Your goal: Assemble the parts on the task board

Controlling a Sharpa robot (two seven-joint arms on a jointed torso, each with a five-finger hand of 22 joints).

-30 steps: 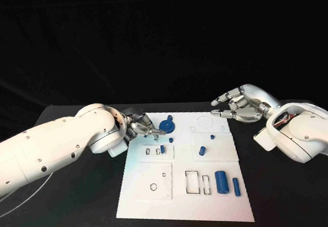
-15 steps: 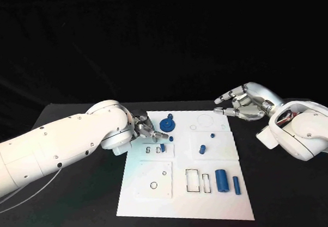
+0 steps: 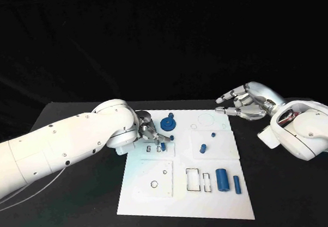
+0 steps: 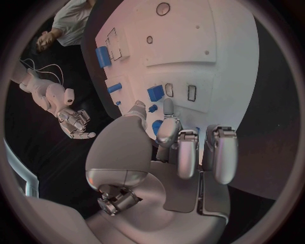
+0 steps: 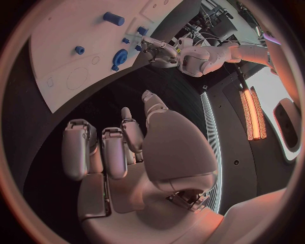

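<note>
The white task board [image 3: 153, 199] lies in the middle of the table. My left hand [image 3: 149, 132] hovers over its far left part, fingers stretched out beside a round blue part [image 3: 168, 125]. A small blue block [image 3: 162, 146] stands by the slots just ahead of those fingertips, as the left wrist view shows for the same block [image 4: 155, 93] and my left hand [image 4: 181, 152]. More blue parts lie on the board: a short peg [image 3: 203, 148] and two cylinders [image 3: 221, 179]. My right hand [image 3: 246, 104] hangs off the board's far right corner, fingers loosely curled, holding nothing.
The board [image 5: 63, 51] has empty rectangular slots [image 3: 193, 180] and round holes [image 3: 153, 184]. Black table [image 3: 79, 210] surrounds it on all sides. My left arm [image 3: 57, 146] crosses the table's left side.
My left hand has moved further in over the board toward the small blue block. The right hand has stayed near the far right corner.
</note>
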